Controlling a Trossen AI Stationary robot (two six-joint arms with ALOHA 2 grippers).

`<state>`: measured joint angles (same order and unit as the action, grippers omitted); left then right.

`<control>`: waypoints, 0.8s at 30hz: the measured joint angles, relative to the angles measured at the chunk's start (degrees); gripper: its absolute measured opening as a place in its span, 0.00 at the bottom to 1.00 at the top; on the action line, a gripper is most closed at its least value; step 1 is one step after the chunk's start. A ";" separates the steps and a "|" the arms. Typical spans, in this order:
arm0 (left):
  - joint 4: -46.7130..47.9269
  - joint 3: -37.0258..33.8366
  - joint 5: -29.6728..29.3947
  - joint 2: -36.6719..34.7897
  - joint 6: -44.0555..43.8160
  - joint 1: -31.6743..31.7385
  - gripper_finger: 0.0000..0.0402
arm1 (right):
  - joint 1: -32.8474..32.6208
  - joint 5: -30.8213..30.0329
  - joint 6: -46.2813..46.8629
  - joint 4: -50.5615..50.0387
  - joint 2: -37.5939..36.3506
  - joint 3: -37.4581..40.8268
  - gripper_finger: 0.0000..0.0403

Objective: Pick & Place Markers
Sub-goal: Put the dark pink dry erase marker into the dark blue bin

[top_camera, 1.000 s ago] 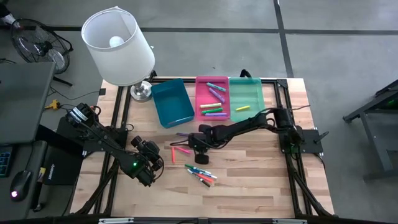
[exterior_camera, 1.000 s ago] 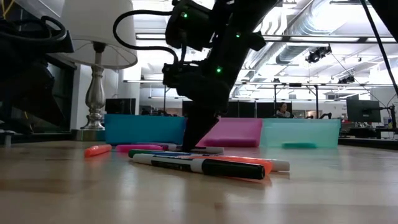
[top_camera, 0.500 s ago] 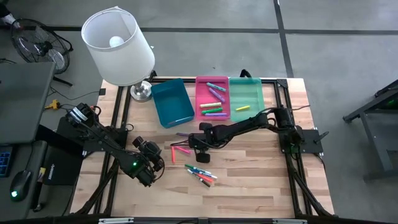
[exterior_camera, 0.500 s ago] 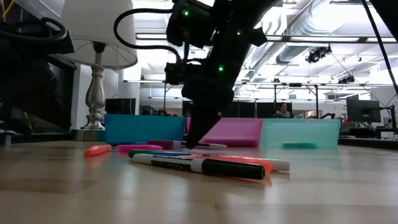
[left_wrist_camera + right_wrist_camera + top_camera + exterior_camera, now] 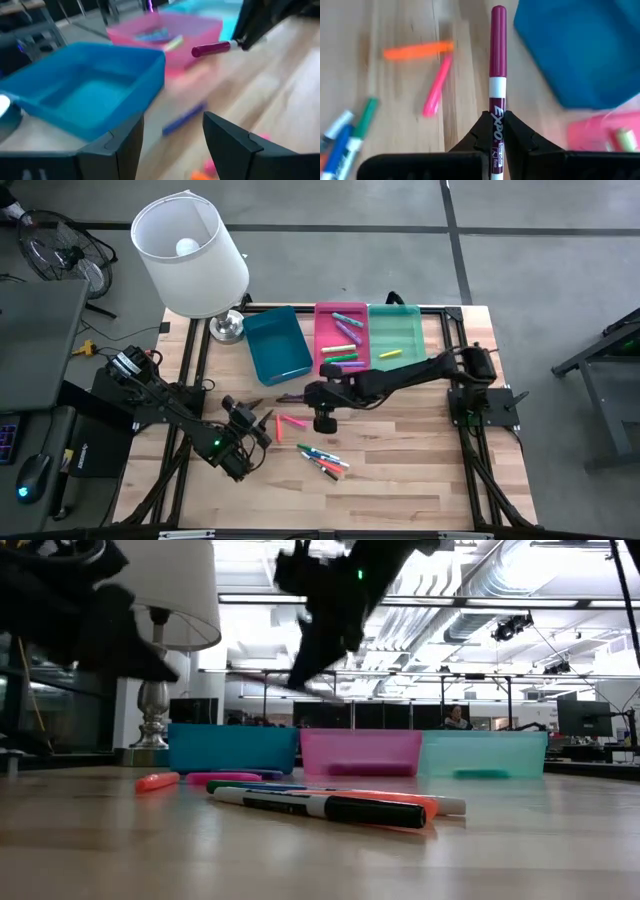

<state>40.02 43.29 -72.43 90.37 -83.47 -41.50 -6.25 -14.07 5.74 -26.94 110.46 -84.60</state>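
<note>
My right gripper [image 5: 308, 394] hangs over the middle of the table, shut on a purple-capped marker [image 5: 498, 55] with a white barrel, also seen from the left wrist as the marker [image 5: 212, 49]. An orange marker [image 5: 417, 50] and a pink marker [image 5: 436, 90] lie flat on the wood below it. Several more markers [image 5: 323, 460] lie in a cluster nearer the front. My left gripper [image 5: 262, 424] stands open at the table's left, nothing between its fingers [image 5: 227, 142]. The pink tray [image 5: 342, 338] holds several markers. A yellow one lies in the green tray [image 5: 396, 332]. My right gripper pinches the marker's white barrel [image 5: 497, 107] between its two fingers, back from the purple cap. The fingers slant down from the table's right, and the marker runs on past their tips toward the table's left. It is lifted clear of the table, roughly level.
A blue tray [image 5: 278, 345] stands left of the pink one at the far edge. A white-shaded lamp [image 5: 190, 255] rises at the far left corner. A blue marker [image 5: 184, 118] lies on the wood in front of the trays. Bare wood shows at the table's front right.
My right gripper has gone up from the table, taking the purple marker with it, so the marker now hangs clear of the wood. My left gripper has turned in place to face the trays, staying open.
</note>
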 joint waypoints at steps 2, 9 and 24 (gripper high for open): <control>-2.15 0.02 -2.53 0.00 1.74 1.39 0.50 | -0.14 0.05 -1.03 0.36 -1.97 0.00 0.04; -11.98 0.02 -4.92 0.00 13.24 5.68 0.50 | -0.55 0.76 -4.53 1.07 -8.01 -0.09 0.04; -56.78 0.03 9.71 -0.28 64.93 10.35 0.38 | -0.86 0.45 -8.77 -5.24 -14.80 -0.09 0.04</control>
<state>-16.76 43.32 -62.71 90.08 -18.53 -31.14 -7.11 -13.62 -3.03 -32.17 95.66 -84.68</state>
